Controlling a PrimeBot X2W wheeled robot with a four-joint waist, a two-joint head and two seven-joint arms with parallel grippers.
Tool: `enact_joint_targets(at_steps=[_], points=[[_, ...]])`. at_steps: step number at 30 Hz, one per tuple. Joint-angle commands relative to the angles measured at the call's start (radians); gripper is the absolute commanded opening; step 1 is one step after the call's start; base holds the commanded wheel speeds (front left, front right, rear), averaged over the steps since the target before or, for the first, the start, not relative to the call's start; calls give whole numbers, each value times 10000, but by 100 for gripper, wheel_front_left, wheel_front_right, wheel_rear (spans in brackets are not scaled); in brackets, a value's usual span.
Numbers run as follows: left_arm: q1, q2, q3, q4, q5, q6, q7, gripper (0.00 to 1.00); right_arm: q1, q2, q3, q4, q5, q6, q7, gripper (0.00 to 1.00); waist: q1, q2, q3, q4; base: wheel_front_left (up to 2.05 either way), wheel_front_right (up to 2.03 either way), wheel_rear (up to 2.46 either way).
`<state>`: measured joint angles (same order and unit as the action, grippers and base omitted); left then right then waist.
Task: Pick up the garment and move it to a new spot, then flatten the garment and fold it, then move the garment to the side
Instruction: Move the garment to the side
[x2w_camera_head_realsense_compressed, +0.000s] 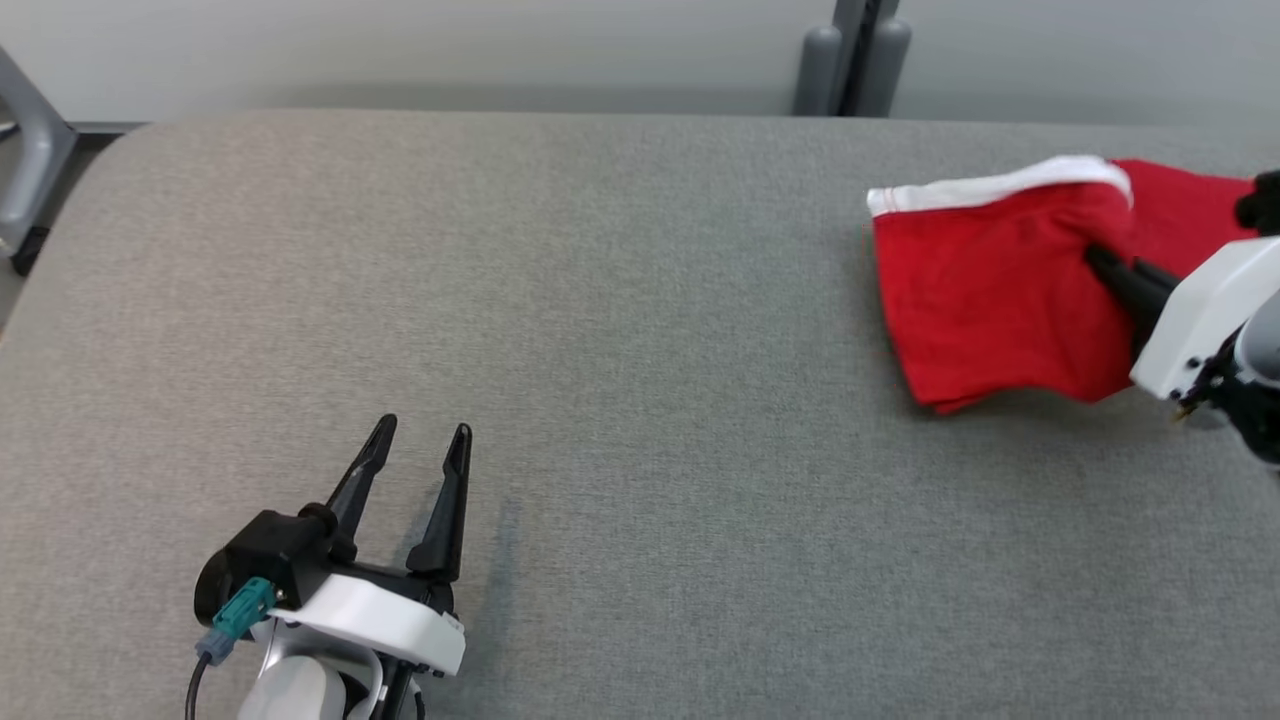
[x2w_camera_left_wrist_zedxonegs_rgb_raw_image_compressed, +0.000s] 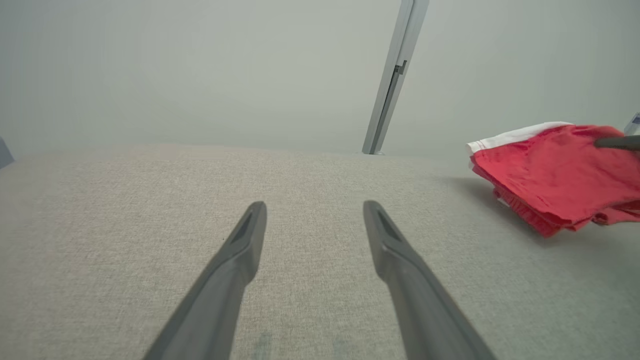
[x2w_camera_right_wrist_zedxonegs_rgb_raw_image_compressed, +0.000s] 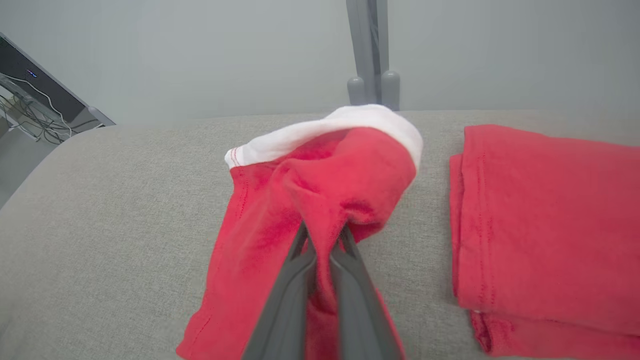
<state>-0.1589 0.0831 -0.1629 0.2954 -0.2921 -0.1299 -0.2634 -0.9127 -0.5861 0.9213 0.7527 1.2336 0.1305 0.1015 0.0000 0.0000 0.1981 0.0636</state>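
Note:
The garment (x2w_camera_head_realsense_compressed: 985, 290) is red with a white band (x2w_camera_head_realsense_compressed: 1000, 185) and lies at the far right of the grey padded table (x2w_camera_head_realsense_compressed: 600, 300). My right gripper (x2w_camera_head_realsense_compressed: 1095, 258) is shut on a pinched fold of the garment (x2w_camera_right_wrist_zedxonegs_rgb_raw_image_compressed: 280, 220), which bunches up around the right gripper (x2w_camera_right_wrist_zedxonegs_rgb_raw_image_compressed: 324, 232). From the left wrist, the garment (x2w_camera_left_wrist_zedxonegs_rgb_raw_image_compressed: 550, 170) hangs a little above the table with a shadow under it. My left gripper (x2w_camera_head_realsense_compressed: 422, 430) rests open at the lower left, far from the cloth. Nothing sits between the left gripper (x2w_camera_left_wrist_zedxonegs_rgb_raw_image_compressed: 315, 205) and the bare table.
A second folded red cloth (x2w_camera_right_wrist_zedxonegs_rgb_raw_image_compressed: 545, 220) lies just right of the held garment, also seen behind the white band (x2w_camera_head_realsense_compressed: 1190, 200). A grey post (x2w_camera_head_realsense_compressed: 850, 60) stands behind the table's far edge. A metal frame (x2w_camera_head_realsense_compressed: 30, 160) stands off the left corner.

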Motion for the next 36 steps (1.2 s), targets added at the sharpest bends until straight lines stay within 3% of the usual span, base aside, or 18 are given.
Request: enact_joint_targets(at_steps=[1, 9, 18, 28, 36], points=[[-193, 105, 11, -31, 6, -13, -6, 100, -160, -172, 65, -43, -95, 8, 19, 0, 0, 0, 232, -177, 0, 0, 0], [-546, 264, -151, -6, 22, -13, -6, 100, -1078, -919, 370, -35, -188, 8, 211, 0, 0, 0, 705, -278, 0, 0, 0], [-844, 414, -212, -87, 8, -13, -6, 100, -2407, -1670, 1187, 580, -1296, 5, 659, 0, 0, 0, 1175, -165, 0, 0, 0], [-994, 371, -162, -142, 73, -13, -6, 100, -3458, -2028, 1970, 1663, -2767, 4, 655, 0, 0, 0, 1513, -149, 0, 0, 0], [-1090, 341, -220, -120, 53, -13, -6, 100, -3708, -1814, 2425, 2495, -3403, 5, 757, 0, 0, 0, 1752, -173, 0, 0, 0]])
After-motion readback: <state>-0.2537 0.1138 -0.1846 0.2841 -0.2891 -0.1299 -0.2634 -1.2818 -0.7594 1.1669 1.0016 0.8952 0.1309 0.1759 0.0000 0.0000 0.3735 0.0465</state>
